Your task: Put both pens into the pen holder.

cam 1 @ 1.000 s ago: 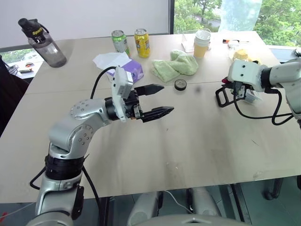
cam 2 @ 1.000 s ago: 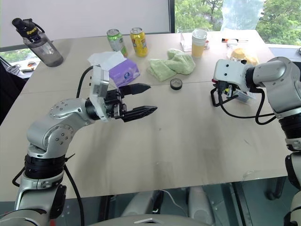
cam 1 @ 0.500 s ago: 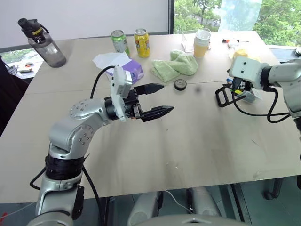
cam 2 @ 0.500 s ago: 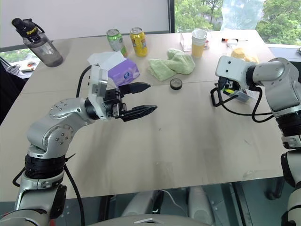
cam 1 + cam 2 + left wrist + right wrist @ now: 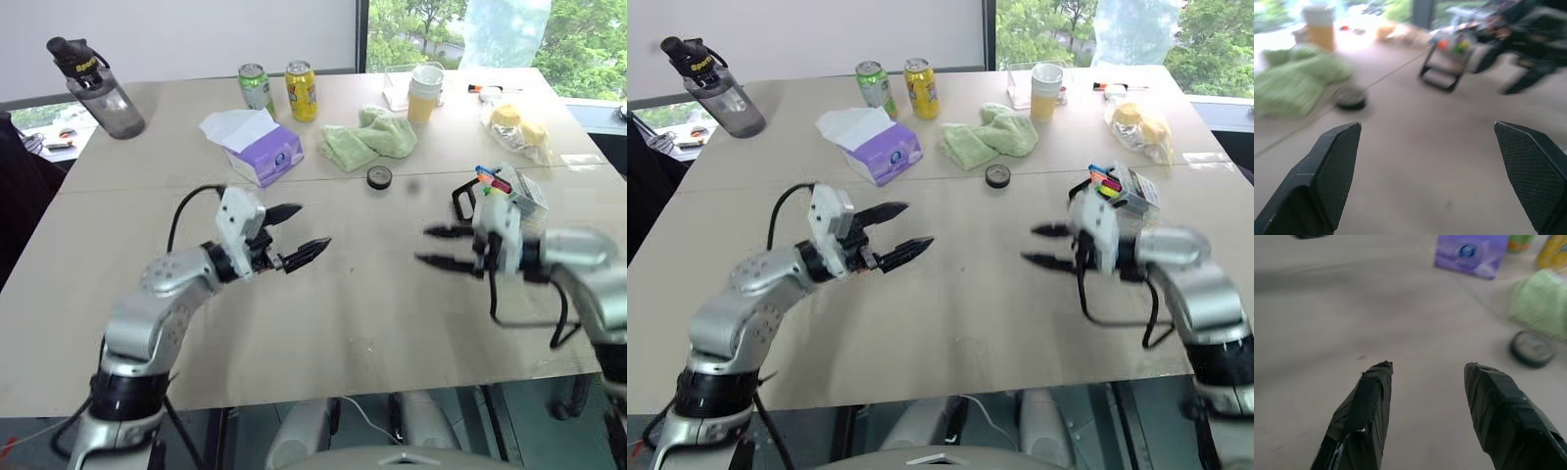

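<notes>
The pen holder [image 5: 509, 194], a small clear box on a black looped frame, stands at the right of the table. Several coloured caps stick out of its top, a blue one [image 5: 484, 175] and a pink one [image 5: 501, 184] among them; I cannot tell the pens from the markers. My right gripper [image 5: 424, 245] hangs open and empty over bare table, just left of the holder and nearer to me, pointing left. My left gripper [image 5: 312, 227] is open and empty too, over the table's middle left, pointing right. The left wrist view shows the holder [image 5: 1447, 58] ahead.
Along the far side stand a dark bottle [image 5: 98, 88], two cans [image 5: 255, 88], a purple tissue box [image 5: 260, 147], a green cloth [image 5: 370, 137], a yellow cup [image 5: 423, 90] by a clear tray [image 5: 397, 83] and a bag [image 5: 514, 122]. A small black disc [image 5: 378, 176] lies mid-table.
My right gripper has left the pen holder, come down and back toward me, and opened. My left arm has sunk lower, its gripper still open.
</notes>
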`<action>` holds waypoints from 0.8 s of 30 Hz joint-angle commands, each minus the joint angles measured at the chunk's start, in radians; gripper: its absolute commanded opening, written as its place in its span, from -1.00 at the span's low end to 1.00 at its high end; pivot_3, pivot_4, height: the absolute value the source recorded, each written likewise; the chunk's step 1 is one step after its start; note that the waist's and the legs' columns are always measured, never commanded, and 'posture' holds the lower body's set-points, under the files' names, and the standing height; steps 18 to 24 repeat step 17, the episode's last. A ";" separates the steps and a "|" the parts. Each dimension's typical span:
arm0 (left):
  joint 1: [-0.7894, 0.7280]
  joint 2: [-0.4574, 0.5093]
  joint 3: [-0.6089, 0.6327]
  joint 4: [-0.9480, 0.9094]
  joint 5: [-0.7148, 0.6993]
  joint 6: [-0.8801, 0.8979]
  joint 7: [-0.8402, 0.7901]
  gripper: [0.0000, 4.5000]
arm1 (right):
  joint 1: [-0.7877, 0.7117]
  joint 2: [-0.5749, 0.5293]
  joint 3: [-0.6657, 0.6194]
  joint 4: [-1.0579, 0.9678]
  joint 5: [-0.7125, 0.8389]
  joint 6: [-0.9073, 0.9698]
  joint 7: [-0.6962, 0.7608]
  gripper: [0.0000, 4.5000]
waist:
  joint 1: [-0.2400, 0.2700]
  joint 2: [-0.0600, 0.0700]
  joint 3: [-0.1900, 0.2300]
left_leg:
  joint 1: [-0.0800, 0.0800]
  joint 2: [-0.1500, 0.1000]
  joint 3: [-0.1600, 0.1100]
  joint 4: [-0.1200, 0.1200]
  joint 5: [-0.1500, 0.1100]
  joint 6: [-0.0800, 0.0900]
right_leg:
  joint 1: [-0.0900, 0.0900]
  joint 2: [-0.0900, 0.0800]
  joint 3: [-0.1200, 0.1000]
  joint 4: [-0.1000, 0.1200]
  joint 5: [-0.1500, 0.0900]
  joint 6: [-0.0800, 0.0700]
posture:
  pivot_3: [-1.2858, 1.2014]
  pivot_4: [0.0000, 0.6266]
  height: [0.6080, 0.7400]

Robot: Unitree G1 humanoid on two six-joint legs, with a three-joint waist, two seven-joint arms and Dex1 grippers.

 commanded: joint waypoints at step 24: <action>0.407 -0.071 0.053 -0.010 0.193 -0.321 0.077 1.00 | 0.130 0.091 -0.128 0.319 0.082 -0.430 0.084 0.11 | 0.007 0.004 -0.002 | 0.017 0.003 0.005 -0.003 -0.001 0.001 | 0.015 0.003 0.009 0.000 0.001 -0.001 | 0.03 -0.52 1.00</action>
